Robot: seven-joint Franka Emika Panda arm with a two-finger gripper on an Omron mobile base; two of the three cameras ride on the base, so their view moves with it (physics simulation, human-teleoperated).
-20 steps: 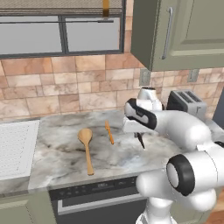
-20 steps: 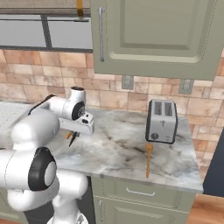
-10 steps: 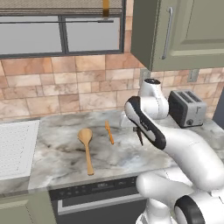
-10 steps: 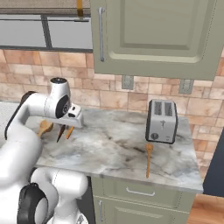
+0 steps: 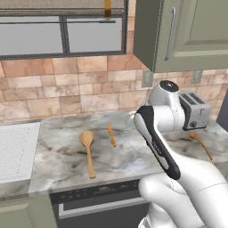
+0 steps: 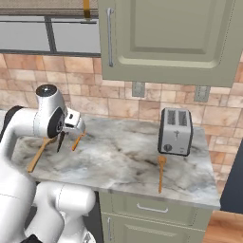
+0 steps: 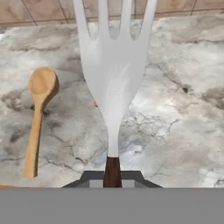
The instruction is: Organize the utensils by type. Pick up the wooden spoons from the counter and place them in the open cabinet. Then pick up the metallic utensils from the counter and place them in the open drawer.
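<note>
The marbled table (image 6: 123, 156) carries the big wooden spoon (image 5: 87, 149) and the slim one (image 5: 110, 134) near it. Above them the hand (image 7: 112, 177) is clenched on a silvery fork (image 7: 113, 65) — its dark handle mostly hidden, its tines cut off in the hand view.
</note>
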